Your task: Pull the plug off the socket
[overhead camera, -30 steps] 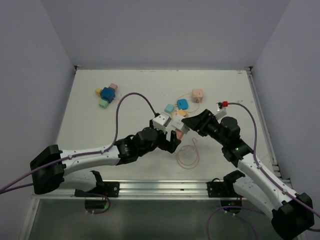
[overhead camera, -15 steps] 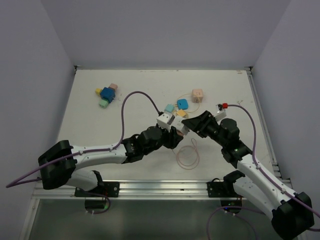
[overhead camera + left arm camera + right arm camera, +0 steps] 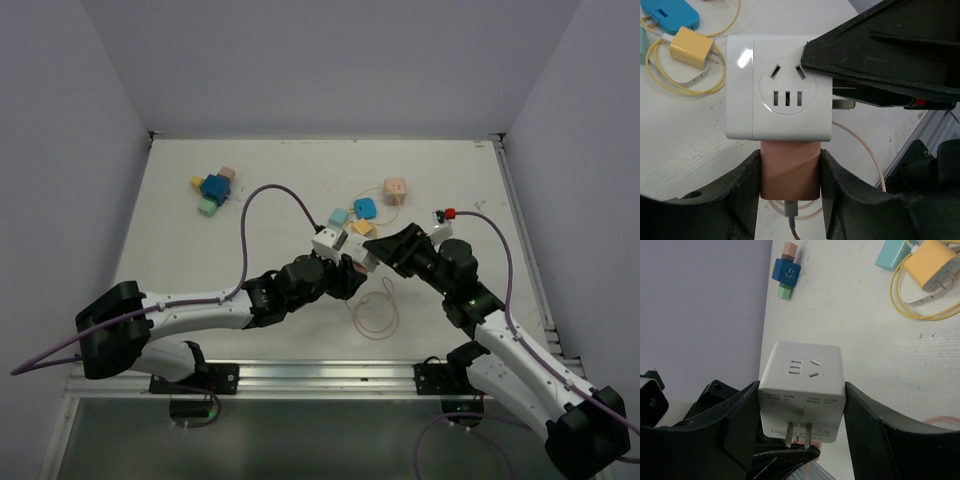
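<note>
Arms [image 3: 200, 301] angled inward, left claw [image 3: 790, 172] pinching plug [image 3: 789, 162], right claw [image 3: 801, 405] clamping socket [image 3: 802, 367], apparently mated.

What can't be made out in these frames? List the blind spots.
- Left wrist: the plug prongs are hidden inside the socket, so how deep they sit is unknown. Its cable is cut off by the bottom edge.
- Right wrist: the plug is hidden behind the socket. The label print is too small to read.
- Top: the plug-socket joint is too small to resolve.
</note>
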`<state>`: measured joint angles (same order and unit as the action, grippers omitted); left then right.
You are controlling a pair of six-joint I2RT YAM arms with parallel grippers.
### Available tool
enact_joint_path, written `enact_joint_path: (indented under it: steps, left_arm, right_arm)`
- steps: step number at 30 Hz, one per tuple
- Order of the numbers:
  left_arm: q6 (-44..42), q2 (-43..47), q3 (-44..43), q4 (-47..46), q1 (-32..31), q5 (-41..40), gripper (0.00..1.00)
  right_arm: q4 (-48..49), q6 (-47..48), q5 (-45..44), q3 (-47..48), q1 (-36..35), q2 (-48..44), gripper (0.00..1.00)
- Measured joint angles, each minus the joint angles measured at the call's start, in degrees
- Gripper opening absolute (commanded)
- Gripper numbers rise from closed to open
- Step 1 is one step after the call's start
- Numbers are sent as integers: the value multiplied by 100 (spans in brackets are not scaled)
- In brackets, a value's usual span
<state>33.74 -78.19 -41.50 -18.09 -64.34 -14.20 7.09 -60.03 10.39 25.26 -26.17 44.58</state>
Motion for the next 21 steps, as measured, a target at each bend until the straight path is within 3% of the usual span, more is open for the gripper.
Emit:
enact_joint_path:
  steps: [16, 21]
  left_arm:
    - [433, 337, 173, 282, -37, -247, 0]
    - [533, 560, 402, 1049, -448, 369, 0]
  right_arm:
    - [-168, 267, 63, 584, -109, 798, 0]
    - [350, 568, -1248, 778, 402, 1097, 0]
